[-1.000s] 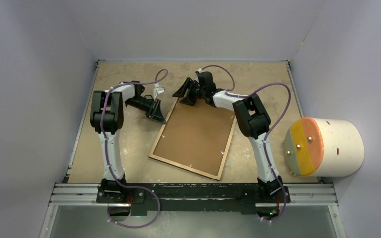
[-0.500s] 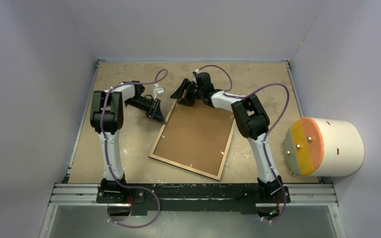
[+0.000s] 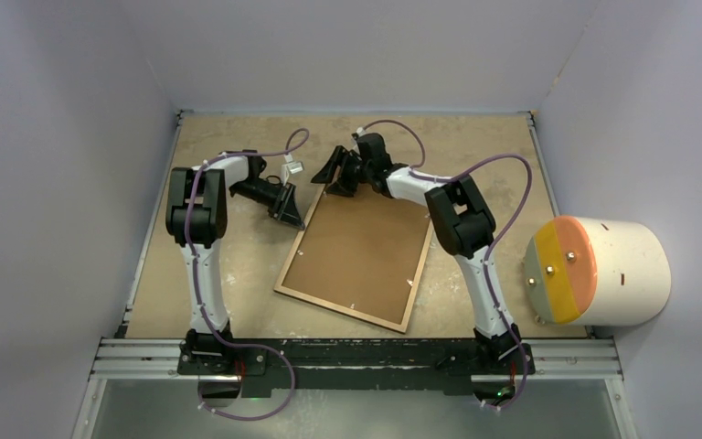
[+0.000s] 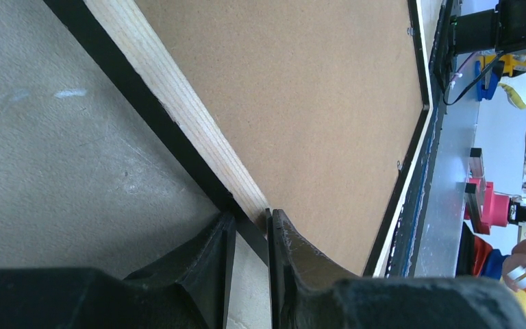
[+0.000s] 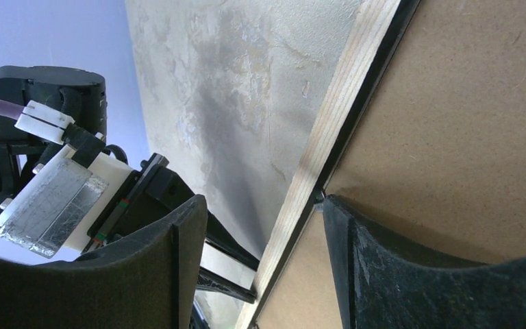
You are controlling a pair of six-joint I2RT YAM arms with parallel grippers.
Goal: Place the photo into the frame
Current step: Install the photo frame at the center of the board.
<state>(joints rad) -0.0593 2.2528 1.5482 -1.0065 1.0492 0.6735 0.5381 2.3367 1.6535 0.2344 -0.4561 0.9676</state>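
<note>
The frame [image 3: 343, 308] lies face down in the middle of the table, light wood rim up, with the brown backing board [image 3: 361, 247] filling it. The photo is hidden. My left gripper [image 3: 294, 216] is at the frame's left rim about halfway along it. In the left wrist view [image 4: 250, 219] its jaws are closed on that rim [image 4: 178, 103]. My right gripper [image 3: 332, 176] is at the frame's far left corner. In the right wrist view [image 5: 260, 205] it is open, one finger over the backing board, the other outside the rim [image 5: 342, 103].
A large white cylinder [image 3: 603, 270] with an orange, yellow and grey end lies at the right table edge. Walls enclose the table at the back and left. The left arm's wrist [image 5: 55, 199] is close beside my right gripper.
My right gripper has shifted slightly left. The left arm and the frame have not moved.
</note>
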